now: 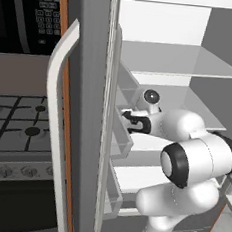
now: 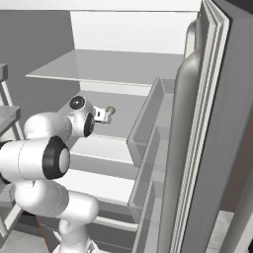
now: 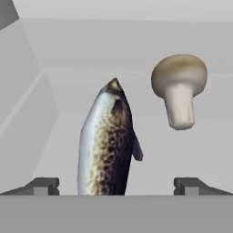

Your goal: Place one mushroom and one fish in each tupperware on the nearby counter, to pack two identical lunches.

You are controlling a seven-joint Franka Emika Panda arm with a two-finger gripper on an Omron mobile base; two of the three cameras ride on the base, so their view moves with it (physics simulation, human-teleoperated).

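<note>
Hand view: a speckled fish [image 3: 107, 143] lies at centre on a fridge shelf [image 3: 182, 150], a mushroom [image 3: 179, 86] at upper right. The gripper [image 3: 116, 186] faces the fish with jaws wide apart, empty, seemingly lined up to straddle it.

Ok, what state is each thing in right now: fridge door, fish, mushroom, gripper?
Fridge door: swung wide open.
Fish: lying on a fridge shelf, between the spread fingers, not gripped.
Mushroom: on the same shelf beside the fish, apart from it, untouched.
Gripper: open, inside the fridge, aimed at the fish.
</note>
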